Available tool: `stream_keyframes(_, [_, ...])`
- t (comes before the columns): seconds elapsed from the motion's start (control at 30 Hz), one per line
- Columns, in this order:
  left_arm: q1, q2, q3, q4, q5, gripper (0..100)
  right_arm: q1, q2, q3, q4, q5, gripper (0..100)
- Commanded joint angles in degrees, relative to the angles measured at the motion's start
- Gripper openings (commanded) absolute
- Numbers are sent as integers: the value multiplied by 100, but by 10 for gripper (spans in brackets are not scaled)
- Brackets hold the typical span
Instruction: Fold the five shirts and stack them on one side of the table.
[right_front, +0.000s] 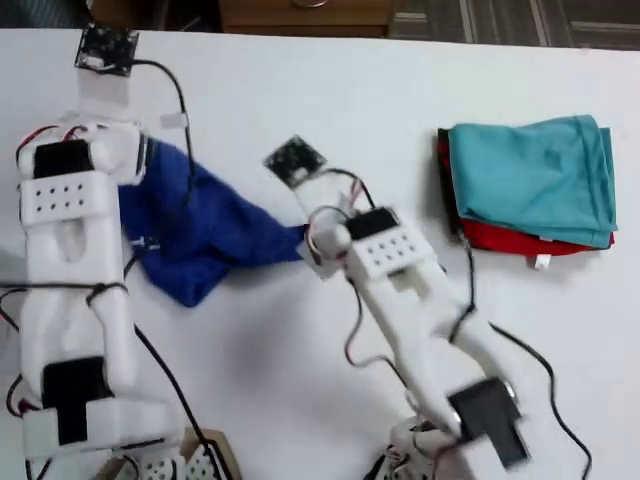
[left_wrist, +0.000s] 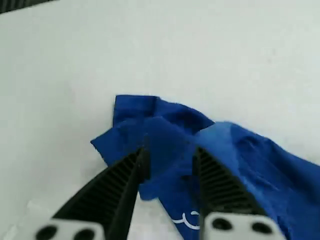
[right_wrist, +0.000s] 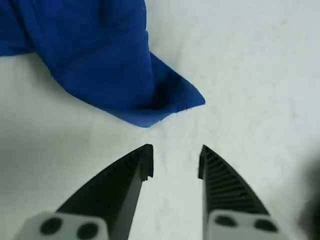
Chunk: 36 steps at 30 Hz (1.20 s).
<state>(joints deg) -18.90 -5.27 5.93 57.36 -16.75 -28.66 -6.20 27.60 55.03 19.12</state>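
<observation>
Blue shirt (right_front: 205, 235) 1 crumpled; folded shirts (right_front: 530, 175) 3, stacked.

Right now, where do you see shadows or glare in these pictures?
High view: even light, no glare on the white table; shadows there are faint. Left wrist view: the blue shirt shows dark creases between its folds. Right wrist view: a soft grey shadow lies on the table under the shirt's corner, ahead of the right tool.
</observation>
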Motion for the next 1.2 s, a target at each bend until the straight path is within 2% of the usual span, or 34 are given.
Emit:
stream_keyframes(0.0, [-255, 26, -171, -44, -18, 242, -224, 822, -985, 145, -264, 267])
stream_keyframes(0.1, [-501, 26, -365, 149, -18, 223, -620, 1367, -1635, 514, -255, 295])
stream_keyframes(0.33, [-1591, 53, -1727, 1354, -26, 218, -1437, 1745, -2716, 1262, -255, 294])
stream_keyframes(0.5, [-2180, 53, -2070, 1697, -26, 218, -1895, 1842, -2840, 1200, -255, 294])
stream_keyframes(0.6, [-2444, 44, -2044, 1697, -26, 218, -1930, 2167, -2884, 910, -255, 294])
stream_keyframes(0.83, [-2716, 79, -2026, 1697, -26, 218, -1692, 3407, -3209, 347, -255, 292])
stream_keyframes(0.9, [-2725, 79, -2026, 1697, -26, 218, -1455, 3670, -3552, 356, -255, 239])
stream_keyframes(1.0, [-2708, 79, -1895, 1697, -35, 218, -910, 3916, -4088, 356, -273, 16])
stream_keyframes(1.07, [-2690, 88, -1754, 1670, -35, 218, -505, 3960, -4360, 418, -281, 51])
stream_keyframes(1.17, [-2690, 88, -1490, 1574, -35, 218, 92, 3899, -4888, 725, -255, 18])
